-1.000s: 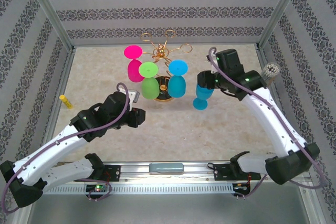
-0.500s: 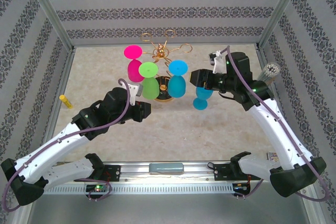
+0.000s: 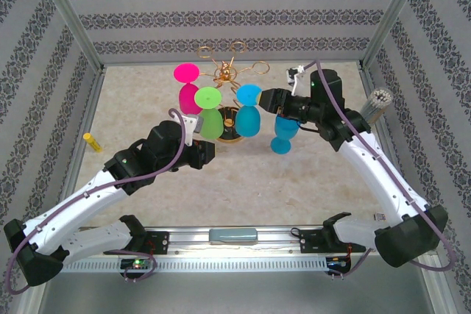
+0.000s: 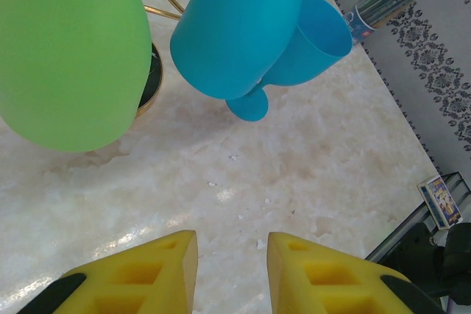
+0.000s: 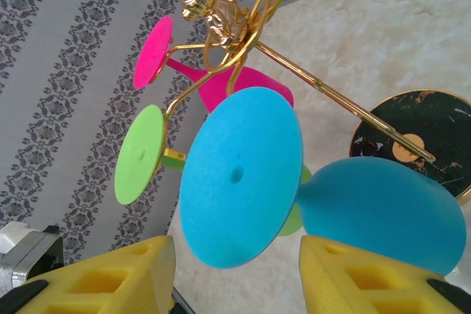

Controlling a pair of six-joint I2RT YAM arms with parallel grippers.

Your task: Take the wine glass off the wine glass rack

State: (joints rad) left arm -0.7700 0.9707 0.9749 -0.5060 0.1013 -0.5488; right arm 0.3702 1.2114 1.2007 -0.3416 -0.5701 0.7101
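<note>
Three glasses hang upside down on the gold rack at the back middle of the counter: a pink glass on the left, a green glass in front and a blue glass on the right. Each has its flat foot caught in a wire loop at the top and its bowl hanging below, so the long axis runs close to vertical, foot up and rim down. The blue glass hangs over the right side of the rack's dark round base. Its foot lies level with the right jaws, which the right arm holds just to its right. From the right wrist, the round foot faces the camera almost flat on, and the stem runs away from it to the bowl at the lower right. The right jaws stand well apart, with one of the yellow fingers on each side of the foot's lower edge, and no contact with it can be seen. A second blue glass stands on the counter just right of the rack, under the right arm, apparently on its own foot with the bowl upward. The left arm reaches in from the near left and puts the left jaws just in front of the green glass's bowl, near it but not touching. From the left wrist, these jaws show a plain gap between their fingers with bare counter behind, holding nothing.
</note>
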